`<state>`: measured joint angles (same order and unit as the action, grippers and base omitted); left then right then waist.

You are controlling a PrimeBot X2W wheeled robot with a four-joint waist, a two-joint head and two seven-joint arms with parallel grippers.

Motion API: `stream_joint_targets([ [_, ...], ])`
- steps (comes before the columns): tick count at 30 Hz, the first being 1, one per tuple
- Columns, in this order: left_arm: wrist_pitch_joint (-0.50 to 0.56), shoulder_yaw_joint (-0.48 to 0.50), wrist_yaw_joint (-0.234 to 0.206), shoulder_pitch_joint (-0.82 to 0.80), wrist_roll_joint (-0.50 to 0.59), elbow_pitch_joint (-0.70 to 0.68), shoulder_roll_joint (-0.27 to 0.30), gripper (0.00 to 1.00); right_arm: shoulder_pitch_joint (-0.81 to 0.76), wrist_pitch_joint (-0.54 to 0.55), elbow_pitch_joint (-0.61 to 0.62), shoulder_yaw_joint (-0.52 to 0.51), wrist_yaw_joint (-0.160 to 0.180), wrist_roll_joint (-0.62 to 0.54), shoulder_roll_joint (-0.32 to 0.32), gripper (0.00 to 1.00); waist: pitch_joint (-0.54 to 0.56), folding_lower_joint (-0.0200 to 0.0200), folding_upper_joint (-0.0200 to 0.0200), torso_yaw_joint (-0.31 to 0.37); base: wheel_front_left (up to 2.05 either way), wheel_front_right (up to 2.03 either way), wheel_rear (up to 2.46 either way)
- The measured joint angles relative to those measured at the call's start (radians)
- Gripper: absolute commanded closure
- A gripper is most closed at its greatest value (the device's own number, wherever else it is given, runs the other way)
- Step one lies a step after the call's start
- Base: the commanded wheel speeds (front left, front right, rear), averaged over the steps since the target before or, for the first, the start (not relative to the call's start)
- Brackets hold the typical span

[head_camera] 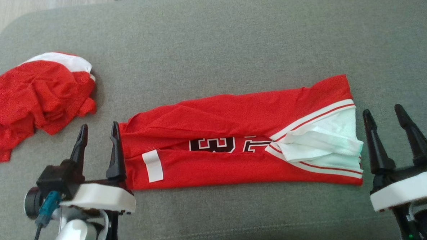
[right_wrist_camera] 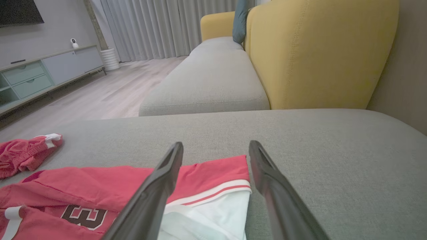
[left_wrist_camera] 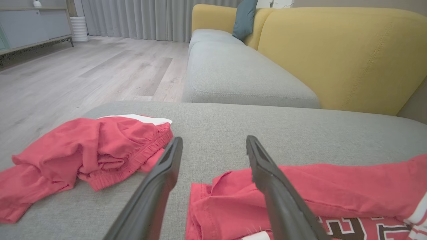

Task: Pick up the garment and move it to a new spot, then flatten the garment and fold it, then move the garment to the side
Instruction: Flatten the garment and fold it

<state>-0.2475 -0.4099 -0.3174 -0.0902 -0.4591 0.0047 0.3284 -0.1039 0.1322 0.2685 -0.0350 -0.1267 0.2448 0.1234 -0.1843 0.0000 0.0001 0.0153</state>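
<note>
The garment (head_camera: 234,112) is a red jersey with white trim and dark numerals, folded into a long band across the grey cushion (head_camera: 231,36). My left gripper (head_camera: 99,125) stands open at its left end, the inner finger right at the fabric's edge. In the left wrist view the left gripper (left_wrist_camera: 214,139) has bare cushion between its fingers, with the garment (left_wrist_camera: 350,186) beside and under the right finger. My right gripper (head_camera: 382,109) is open just off the white-trimmed right end. In the right wrist view the right gripper (right_wrist_camera: 216,144) hangs over that corner of the garment (right_wrist_camera: 83,190), holding nothing.
A crumpled red-and-white piece of clothing (head_camera: 36,99) lies at the cushion's far left, also visible from both wrists (left_wrist_camera: 83,146) (right_wrist_camera: 23,153). Beyond the cushion are a yellow sofa back (left_wrist_camera: 333,50), a wooden floor (left_wrist_camera: 83,73) and a low cabinet (right_wrist_camera: 50,70).
</note>
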Motion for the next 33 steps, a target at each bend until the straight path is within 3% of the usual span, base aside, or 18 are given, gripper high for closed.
stream_joint_targets([
  [19, 0.008, -0.017, -0.018, 0.021, 0.018, -0.030, 0.010, 0.00, -0.001, 0.020, -0.028, 0.002, 0.000, 0.002, -0.013, 0.00, -0.015, 0.0000, 0.0000, 0.000, 0.00, 0.00, 0.00],
  [27, 0.002, -0.035, -0.004, -0.045, 0.058, -0.037, 0.003, 0.00, 0.017, 0.036, -0.229, -0.043, 0.000, 0.030, 0.020, 0.00, -0.073, 0.0001, 0.0000, -0.039, 0.00, 0.00, 0.00],
  [33, -0.002, -0.038, 0.029, -0.098, 0.102, -0.037, -0.034, 0.00, 0.107, 0.085, -0.347, -0.046, 0.000, 0.059, 0.044, 0.00, -0.125, 0.0002, 0.0000, -0.087, 0.00, 0.00, 0.00],
])
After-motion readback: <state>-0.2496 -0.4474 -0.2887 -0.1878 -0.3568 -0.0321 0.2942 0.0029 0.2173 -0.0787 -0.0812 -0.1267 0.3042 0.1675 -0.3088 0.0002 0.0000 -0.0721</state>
